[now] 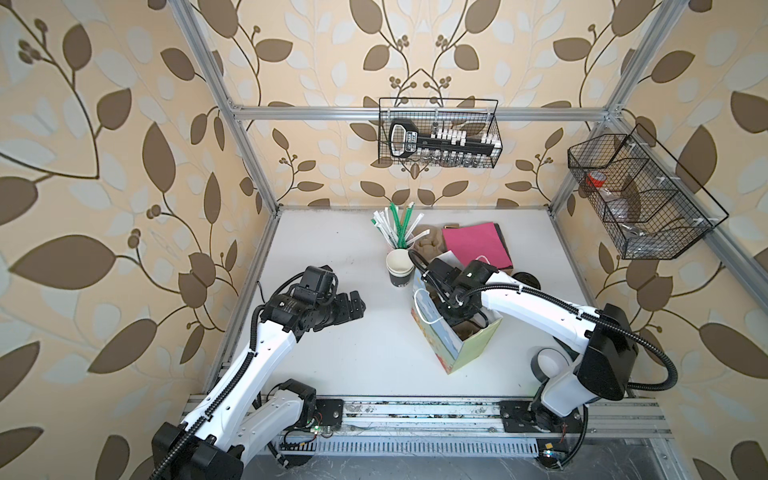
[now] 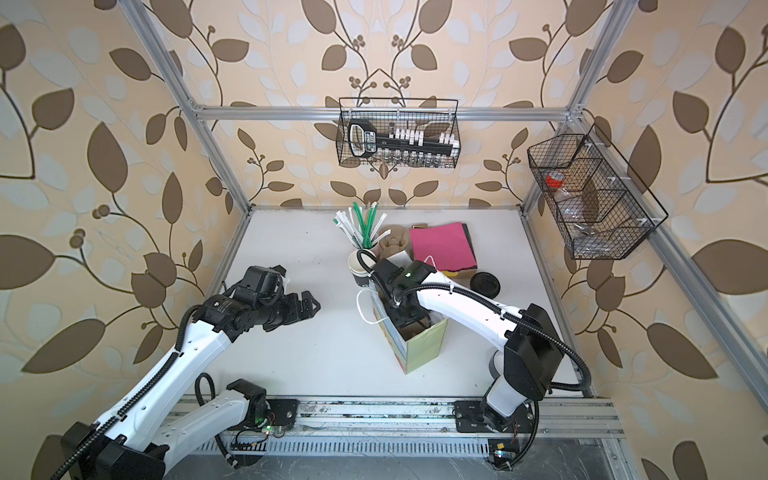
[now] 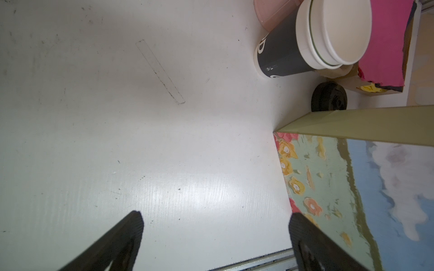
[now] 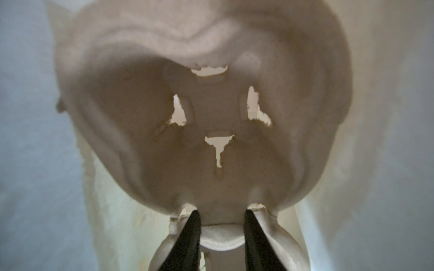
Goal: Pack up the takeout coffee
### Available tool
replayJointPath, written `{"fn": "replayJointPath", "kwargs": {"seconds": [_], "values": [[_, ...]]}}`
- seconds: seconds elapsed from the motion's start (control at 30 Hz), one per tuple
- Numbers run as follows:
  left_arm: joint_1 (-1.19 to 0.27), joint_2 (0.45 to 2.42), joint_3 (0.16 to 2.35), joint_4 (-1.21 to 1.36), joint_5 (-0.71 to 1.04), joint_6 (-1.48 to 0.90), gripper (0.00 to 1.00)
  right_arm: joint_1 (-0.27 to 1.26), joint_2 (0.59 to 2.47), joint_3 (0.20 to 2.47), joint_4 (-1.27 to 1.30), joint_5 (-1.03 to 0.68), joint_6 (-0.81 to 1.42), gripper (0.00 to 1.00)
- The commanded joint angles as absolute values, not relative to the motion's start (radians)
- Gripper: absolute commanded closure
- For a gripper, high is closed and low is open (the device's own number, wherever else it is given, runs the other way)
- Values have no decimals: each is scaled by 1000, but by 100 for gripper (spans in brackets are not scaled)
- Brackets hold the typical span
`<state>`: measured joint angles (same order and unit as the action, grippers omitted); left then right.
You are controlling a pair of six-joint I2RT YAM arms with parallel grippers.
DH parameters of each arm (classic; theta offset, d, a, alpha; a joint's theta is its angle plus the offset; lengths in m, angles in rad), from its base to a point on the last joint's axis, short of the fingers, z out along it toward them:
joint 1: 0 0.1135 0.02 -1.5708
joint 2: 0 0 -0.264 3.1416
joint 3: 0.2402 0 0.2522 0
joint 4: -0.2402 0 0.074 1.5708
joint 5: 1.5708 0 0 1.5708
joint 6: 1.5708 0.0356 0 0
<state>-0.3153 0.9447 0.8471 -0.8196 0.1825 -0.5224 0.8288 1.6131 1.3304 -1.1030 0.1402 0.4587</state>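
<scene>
The takeout coffee shows in no view. A flowered gift bag point(image 1: 471, 349) point(image 2: 426, 345) point(image 3: 352, 178) stands open right of the table's middle. My right gripper point(image 4: 222, 212) reaches down inside it. It is shut on the middle ridge of a brown pulp cup carrier point(image 4: 211, 112), whose empty socket faces the right wrist camera. From above, the wrist hides most of the bag's inside. My left gripper point(image 1: 355, 307) point(image 2: 308, 305) point(image 3: 216, 217) hovers open and empty over bare table, left of the bag.
Stacked lidless cups point(image 1: 400, 268) point(image 3: 305, 40) stand just behind the bag. A loose black lid point(image 1: 525, 279) point(image 3: 328, 97) lies at its right. Straws point(image 1: 399, 226), more pulp carriers point(image 1: 428, 245) and pink napkins point(image 1: 478, 243) sit at the back. Two wire baskets point(image 1: 440, 133) hang above.
</scene>
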Motion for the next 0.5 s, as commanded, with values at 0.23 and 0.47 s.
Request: {"fn": "replayJointPath", "kwargs": {"seconds": [0.23,0.47], "values": [[-318,940,861,-835,180,-505,1,829,1612,1266,-1090,106,461,70],[-316,946,862,-836,183,-506,1,835,1588,1212,-1038,92,475,70]]}}
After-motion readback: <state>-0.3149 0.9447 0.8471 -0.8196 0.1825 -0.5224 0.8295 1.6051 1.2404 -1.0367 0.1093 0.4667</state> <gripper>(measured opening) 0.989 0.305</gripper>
